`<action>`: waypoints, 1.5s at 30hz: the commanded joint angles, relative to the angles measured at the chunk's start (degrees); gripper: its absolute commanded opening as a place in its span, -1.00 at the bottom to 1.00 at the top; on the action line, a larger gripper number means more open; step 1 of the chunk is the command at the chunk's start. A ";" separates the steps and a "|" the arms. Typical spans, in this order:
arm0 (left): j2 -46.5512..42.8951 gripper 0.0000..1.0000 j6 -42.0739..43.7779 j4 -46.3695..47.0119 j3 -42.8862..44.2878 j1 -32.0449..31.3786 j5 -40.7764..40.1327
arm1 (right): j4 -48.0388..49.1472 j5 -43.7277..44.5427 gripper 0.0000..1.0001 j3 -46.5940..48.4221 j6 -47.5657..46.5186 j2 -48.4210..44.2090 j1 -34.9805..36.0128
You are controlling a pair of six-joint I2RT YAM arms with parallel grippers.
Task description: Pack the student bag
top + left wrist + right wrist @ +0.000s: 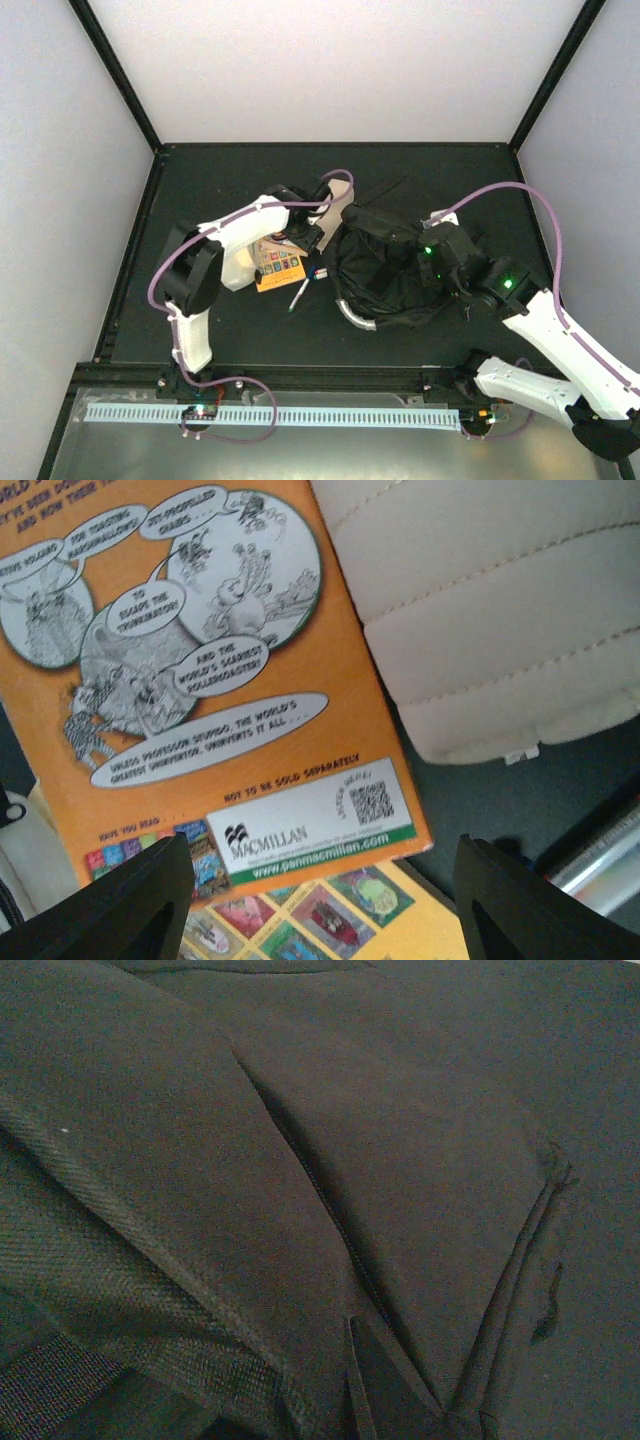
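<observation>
Well, barely started: book (200, 680) sits outside the bag (385, 285), my left tool (325, 895) wide over it, right tool (432, 262) shut against bag.

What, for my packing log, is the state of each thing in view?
student bag, slumped on the table, whether open unclear.
orange book, back cover up atop a yellow booklet, outside the bag.
cream pouch, lying next to the book.
pen, loose on the table.
left gripper, open over the book's lower edge.
right gripper, shut, seemingly pinching bag fabric.
</observation>
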 commanded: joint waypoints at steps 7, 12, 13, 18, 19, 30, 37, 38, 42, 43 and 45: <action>8.70 0.63 3.31 -6.63 7.08 -3.25 -5.26 | 1.54 1.90 -0.85 2.13 1.56 -1.39 -0.66; 12.11 0.72 2.03 -9.58 8.97 -3.46 -8.51 | 1.41 1.64 -0.85 2.26 1.48 -1.09 -0.71; 12.67 0.73 1.88 -9.93 8.95 -3.58 -9.70 | 1.49 1.55 -0.85 2.26 1.45 -1.10 -0.72; 13.49 0.86 -0.47 -9.16 7.75 -3.71 -15.46 | 1.98 0.72 -0.84 2.38 1.43 -1.21 -0.75; 13.61 0.86 -0.62 -9.12 7.77 -3.66 -16.17 | 1.98 0.69 -0.85 2.49 1.43 -1.13 -0.75; 15.06 0.80 3.68 -4.22 4.40 -5.15 -10.89 | 2.32 -0.26 -0.84 2.94 1.49 -0.90 -0.71; 17.25 0.31 1.38 -4.83 5.98 -4.30 -12.19 | 1.93 -0.68 -0.84 3.65 1.29 -0.96 -0.71; 17.28 0.13 0.34 -5.26 6.13 -4.39 -15.17 | 1.98 -0.60 -0.84 3.66 1.29 -1.07 -0.70; 14.53 -0.20 -2.00 -4.55 5.21 -4.81 -23.50 | 2.11 -0.84 -0.84 3.49 1.23 -0.98 -0.73; 13.27 -0.25 -2.09 -3.78 4.63 -4.96 -24.15 | 2.14 -0.87 -0.84 3.49 1.24 -0.84 -0.70; 10.18 -0.37 -2.15 -1.42 3.34 -5.31 -25.62 | 2.26 -0.88 -0.84 3.49 1.25 -0.77 -0.70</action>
